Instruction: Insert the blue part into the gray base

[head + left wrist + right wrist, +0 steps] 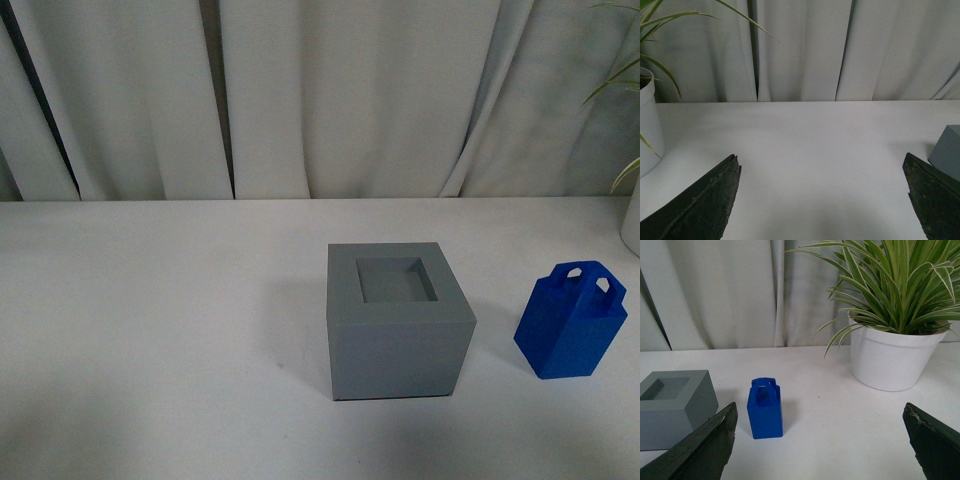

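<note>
Blue part upright on table, right of gray base, not touching. Left gripper, right gripper: jaws spread wide, nothing held.

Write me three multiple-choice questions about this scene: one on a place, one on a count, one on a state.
1. Where does the blue part stand relative to the gray base?
A) inside it
B) to its right, apart from it
C) behind it, touching it

2. How many looped tabs does the blue part have on top?
A) two
B) one
C) four

3. The recess in the gray base is:
A) filled
B) covered
C) empty

Key:
1 B, because the front view shows bare table between them.
2 A, because two loops with holes are visible.
3 C, because its gray floor is visible.
</note>
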